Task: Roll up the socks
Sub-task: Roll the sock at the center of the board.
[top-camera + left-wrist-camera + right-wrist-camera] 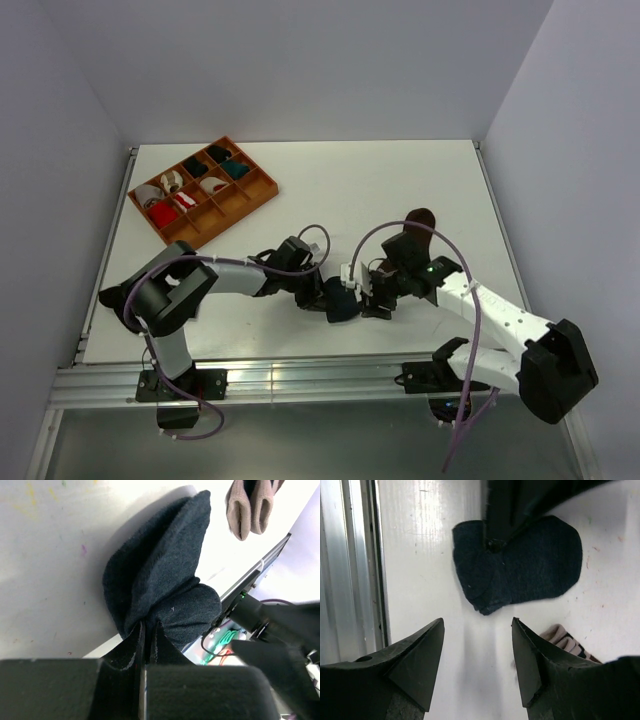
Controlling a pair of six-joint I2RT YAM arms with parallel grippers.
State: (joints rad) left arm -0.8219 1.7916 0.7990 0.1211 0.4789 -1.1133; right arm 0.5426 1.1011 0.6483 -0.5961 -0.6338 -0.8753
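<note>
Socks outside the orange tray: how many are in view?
2. The navy sock lies centre front, pinched in the left fingers. The brown sock lies farther back, right of centre, partly hidden by the right arm. No other loose sock shows.

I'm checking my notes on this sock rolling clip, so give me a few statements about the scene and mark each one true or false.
1. The left gripper is shut on the navy sock. True.
2. The right gripper is holding the brown sock. False: its jaws stand open with nothing between them, and the brown sock lies on the table.
3. The navy sock is in the orange tray. False: it is on the table near the front edge, and the tray sits at the far left corner.
4. The brown sock lies apart from the navy sock. True.
</note>
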